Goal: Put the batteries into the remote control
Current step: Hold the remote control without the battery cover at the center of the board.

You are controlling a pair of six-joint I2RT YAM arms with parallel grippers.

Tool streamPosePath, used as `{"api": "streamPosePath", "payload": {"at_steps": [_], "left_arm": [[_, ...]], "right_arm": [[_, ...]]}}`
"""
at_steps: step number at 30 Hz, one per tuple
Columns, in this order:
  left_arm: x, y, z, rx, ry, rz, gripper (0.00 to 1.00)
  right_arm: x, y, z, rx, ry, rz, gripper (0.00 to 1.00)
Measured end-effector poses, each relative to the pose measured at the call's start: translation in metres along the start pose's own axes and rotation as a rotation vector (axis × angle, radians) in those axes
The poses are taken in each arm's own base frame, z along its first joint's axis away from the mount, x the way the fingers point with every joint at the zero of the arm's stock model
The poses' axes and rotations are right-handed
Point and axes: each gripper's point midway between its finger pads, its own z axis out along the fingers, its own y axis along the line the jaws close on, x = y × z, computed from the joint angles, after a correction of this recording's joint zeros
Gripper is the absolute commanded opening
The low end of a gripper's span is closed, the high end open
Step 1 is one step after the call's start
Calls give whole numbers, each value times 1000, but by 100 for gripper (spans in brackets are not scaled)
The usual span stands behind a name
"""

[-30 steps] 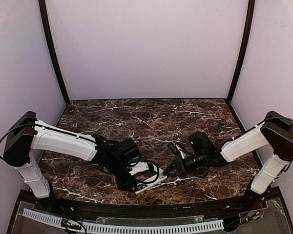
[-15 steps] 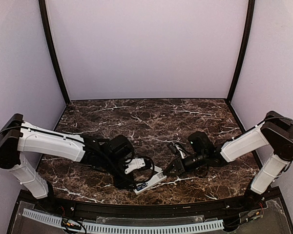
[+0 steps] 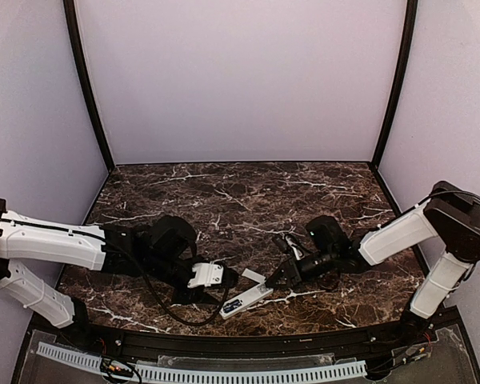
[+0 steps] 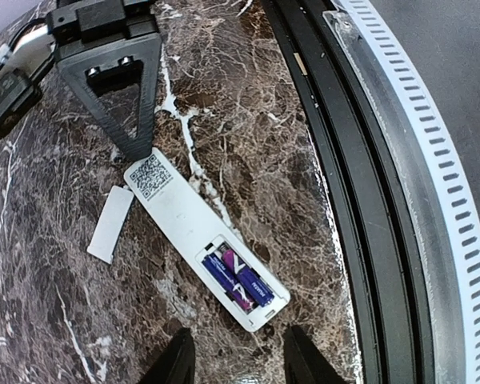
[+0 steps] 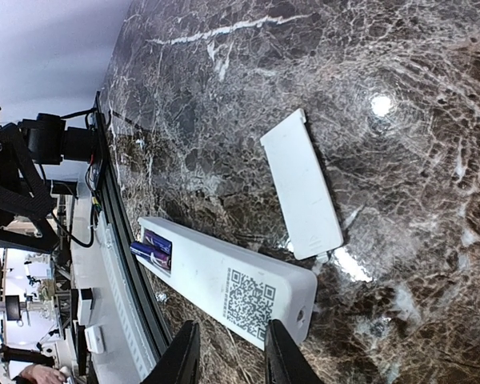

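Two slim blue-purple cylindrical batteries (image 4: 238, 280) lie side by side in the recess of the slim white plastic remote control (image 4: 184, 212), back up near the front edge of the dark marble bench (image 4: 224, 104). Small white cover plate (image 4: 110, 224) just beside. I see left claw (image 4: 238, 362) and right claw (image 5: 228, 356) part-open, empty.
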Motion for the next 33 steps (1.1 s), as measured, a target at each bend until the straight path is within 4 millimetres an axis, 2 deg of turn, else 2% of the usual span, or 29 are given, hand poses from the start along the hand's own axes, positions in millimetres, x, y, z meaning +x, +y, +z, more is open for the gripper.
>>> {"api": "streamPosePath", "payload": {"at_steps": [6,12,21,29,33], "left_arm": [[0,-1,9,46,26,147,37],[2,-2,15,72,45,203,37],[8,-5,16,84,66,206,39],[11,-7,20,94,78,205,38],[11,-8,20,97,78,207,37]], "right_arm": [[-4,1,4,-9,7,-13,27],[-15,5,7,-2,8,-37,30],[-2,12,-26,66,-17,-51,32],[30,-14,-1,108,99,34,29],[21,-11,7,92,99,23,28]]}}
